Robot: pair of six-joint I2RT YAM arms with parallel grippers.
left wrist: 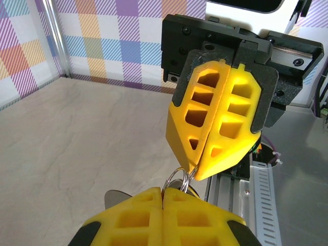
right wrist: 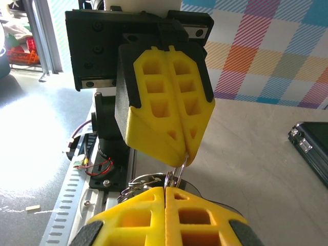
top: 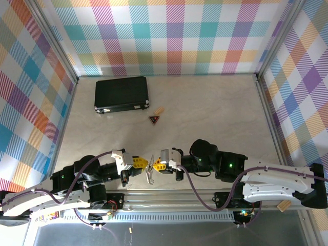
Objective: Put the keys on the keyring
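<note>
Two grippers meet tip to tip at the near edge of the table (top: 205, 102). The left gripper (top: 144, 164) and the right gripper (top: 152, 165) both have their jaws closed. One bunch of keys (top: 150, 177) hangs below the meeting point, over the table top. Further back lie one black case (top: 121, 94) and one dark-red triangular trinket (top: 154, 120), with one tan piece (top: 159, 110) just beside it.

The overhead view shows the bunch but not the grip. The left wrist view shows more than one metal ring between the right gripper's pinched tips and the left's closed fingers (left wrist: 138, 218). In the right wrist view each gripper pinches its own loop, and the silver bunch is beside them
</note>
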